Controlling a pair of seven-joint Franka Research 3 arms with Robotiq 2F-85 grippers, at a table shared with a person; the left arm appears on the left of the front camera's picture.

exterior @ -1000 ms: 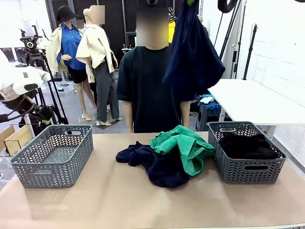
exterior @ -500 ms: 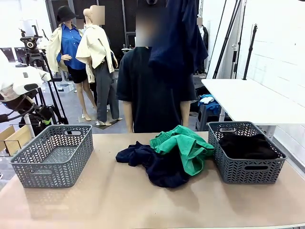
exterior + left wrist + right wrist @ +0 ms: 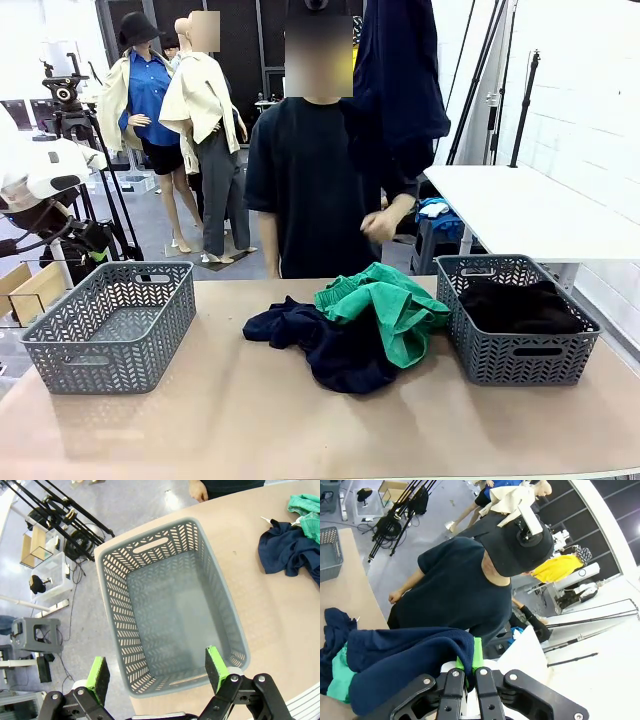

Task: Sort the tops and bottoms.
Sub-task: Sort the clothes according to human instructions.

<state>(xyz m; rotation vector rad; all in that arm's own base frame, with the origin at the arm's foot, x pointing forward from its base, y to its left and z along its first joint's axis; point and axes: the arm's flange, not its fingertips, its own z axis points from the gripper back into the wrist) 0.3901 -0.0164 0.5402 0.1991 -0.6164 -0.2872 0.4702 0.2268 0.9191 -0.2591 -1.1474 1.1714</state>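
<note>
A navy garment (image 3: 400,80) hangs high over the table's far right; my right gripper (image 3: 469,662) is shut on its fabric (image 3: 405,655). A person stands behind it, one hand (image 3: 380,225) raised just below the cloth. On the table's middle lies a pile: a green garment (image 3: 385,305) over a navy one (image 3: 330,345). My left gripper (image 3: 157,667) is open above the near end of the empty left grey basket (image 3: 117,595), nothing between its green pads. The right grey basket (image 3: 520,355) holds black clothing (image 3: 520,305).
The left basket (image 3: 100,355) stands at the table's left edge, beside my white left arm (image 3: 40,170). Tripods and boxes crowd the floor to the left. A white table (image 3: 530,210) stands behind the right basket. Bare tabletop (image 3: 300,430) runs along the front.
The hanging navy garment has swung left and then back right. The person's hand has come up beneath it. The left arm, the pile and both baskets are unmoved.
</note>
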